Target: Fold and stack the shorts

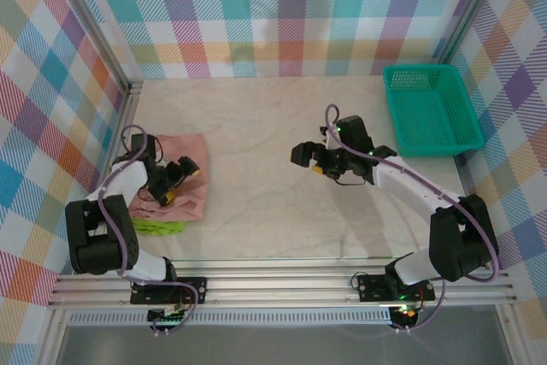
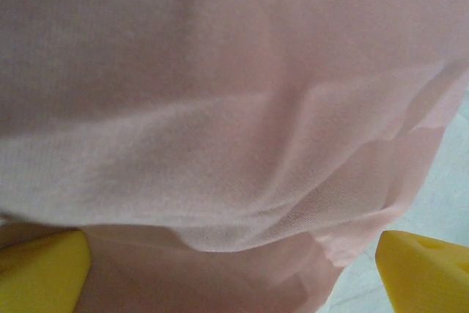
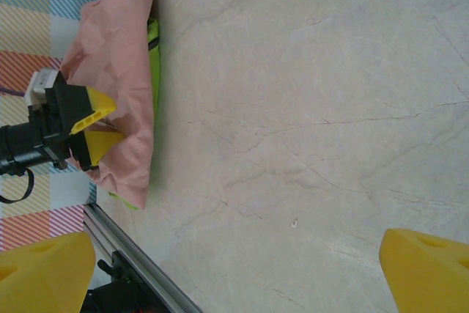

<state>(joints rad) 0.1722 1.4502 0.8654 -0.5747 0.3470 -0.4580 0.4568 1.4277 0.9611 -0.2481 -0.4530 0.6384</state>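
The salmon pink shorts (image 1: 186,160) lie folded at the table's left, on top of the lime green shorts (image 1: 159,227), of which a thin edge sticks out at the near side. My left gripper (image 1: 175,179) hovers low over the pink cloth, open. Seen from the left wrist, pink shorts (image 2: 220,108) spread under the left gripper (image 2: 234,276), its yellow fingertips (image 2: 40,269) far apart. My right gripper (image 1: 312,160) stands open above bare table in the middle. The right wrist view has the right gripper (image 3: 234,276) open, with the pink shorts (image 3: 117,49), green edge (image 3: 154,56) and left gripper (image 3: 91,126) far off.
A teal mesh basket (image 1: 432,113) stands at the back right, nothing in it. An aluminium rail (image 1: 282,284) runs along the near edge. Plaid walls and a metal frame post (image 1: 128,96) close in the table's left, back and right.
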